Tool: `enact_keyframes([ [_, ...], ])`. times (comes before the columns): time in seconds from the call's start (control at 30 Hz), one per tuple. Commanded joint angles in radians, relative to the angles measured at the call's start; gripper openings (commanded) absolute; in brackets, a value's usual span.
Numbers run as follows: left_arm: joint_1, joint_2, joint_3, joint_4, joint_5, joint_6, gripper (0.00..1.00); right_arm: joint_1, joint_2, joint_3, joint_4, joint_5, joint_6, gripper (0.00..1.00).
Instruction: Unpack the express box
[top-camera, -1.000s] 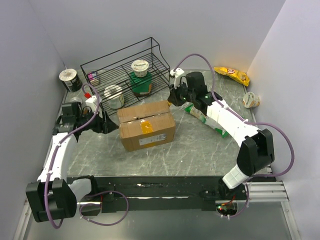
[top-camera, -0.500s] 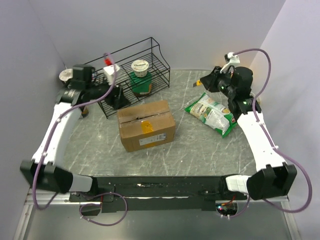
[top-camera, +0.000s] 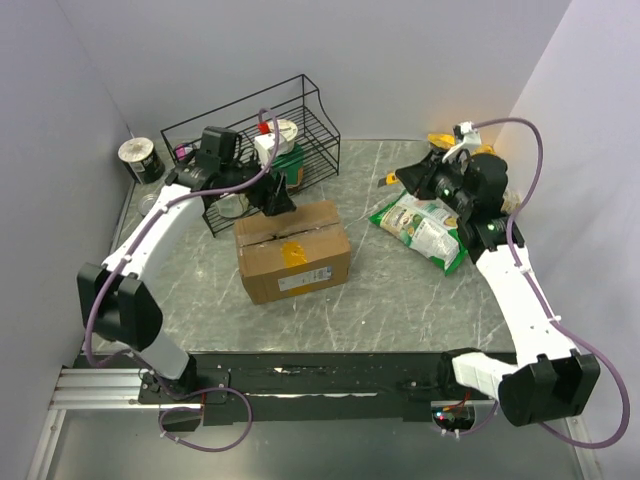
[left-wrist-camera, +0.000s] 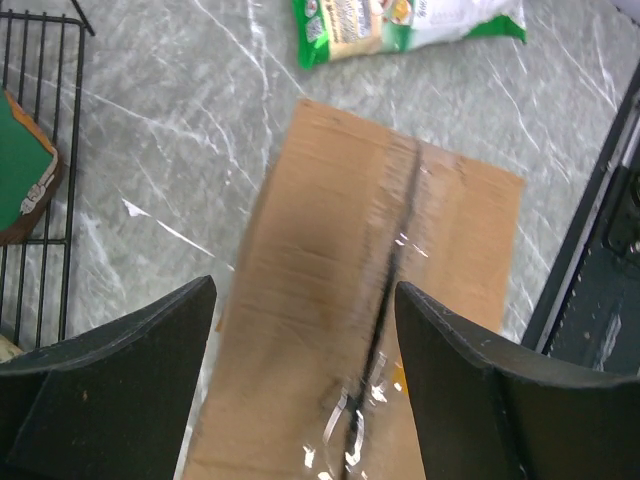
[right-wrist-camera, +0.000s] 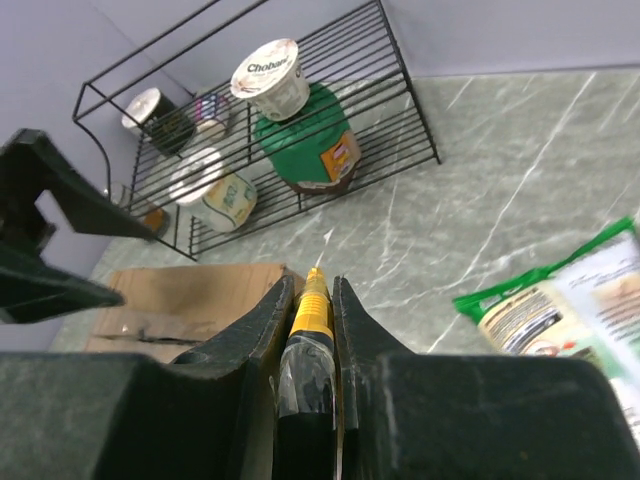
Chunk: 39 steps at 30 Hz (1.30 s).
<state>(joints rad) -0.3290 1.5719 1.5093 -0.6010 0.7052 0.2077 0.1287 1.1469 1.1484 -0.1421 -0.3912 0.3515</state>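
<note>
Top external: express box (top-camera: 293, 262) long axis left-right; left hand (left-wrist-camera: 305, 290) wide open above, right hand (right-wrist-camera: 312, 285) tight on yellow cutter (right-wrist-camera: 312, 318).

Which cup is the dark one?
The cup outside the rack, in the far left corner. The Chobani cup and its neighbour inside the rack are both light.

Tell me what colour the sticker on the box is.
The sticker is yellow-orange, on the brown box; clearest in the top view.

"Chobani" stands on the white lid of the yogurt cup (right-wrist-camera: 268, 75) inside the wire rack (right-wrist-camera: 405, 105). Print on the green bag (right-wrist-camera: 560, 300) right of the rack, and on the express box (top-camera: 300, 272) label in front of it, cannot be read.
</note>
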Motion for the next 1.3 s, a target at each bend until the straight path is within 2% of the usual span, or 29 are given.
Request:
enact_keyframes([
  [0.0, 0.005, 0.103, 0.077, 0.043, 0.005, -0.060, 0.77, 0.012, -0.070, -0.100, 0.112, 0.078, 0.101, 0.00],
  [0.13, 0.005, 0.161, 0.106, 0.044, 0.005, -0.060, 0.75, 0.072, -0.078, -0.210, 0.263, 0.170, 0.105, 0.00],
  [0.2, 0.004, 0.180, 0.120, 0.017, 0.029, -0.065, 0.75, 0.071, -0.056, -0.208, 0.309, 0.123, 0.179, 0.00],
  [0.33, 0.002, 0.215, 0.120, -0.029, 0.077, -0.050, 0.74, 0.066, -0.017, -0.265, 0.505, -0.114, 0.198, 0.00],
  [0.43, 0.002, 0.231, 0.112, -0.037, 0.079, -0.051, 0.73, 0.069, 0.023, -0.211, 0.400, -0.108, 0.165, 0.00],
  [0.53, 0.002, 0.237, 0.126, -0.060, 0.082, -0.048, 0.73, 0.040, 0.052, -0.208, 0.400, -0.132, 0.222, 0.00],
  [0.8, 0.002, 0.224, 0.097, -0.060, 0.102, -0.057, 0.72, -0.029, 0.171, -0.223, 0.533, -0.319, 0.444, 0.00],
  [1.1, 0.002, 0.218, 0.072, -0.065, 0.076, -0.051, 0.71, -0.034, 0.238, -0.214, 0.581, -0.345, 0.457, 0.00],
  [1.27, 0.001, 0.221, 0.068, -0.060, 0.060, -0.054, 0.70, -0.029, 0.247, -0.193, 0.532, -0.301, 0.400, 0.00],
])
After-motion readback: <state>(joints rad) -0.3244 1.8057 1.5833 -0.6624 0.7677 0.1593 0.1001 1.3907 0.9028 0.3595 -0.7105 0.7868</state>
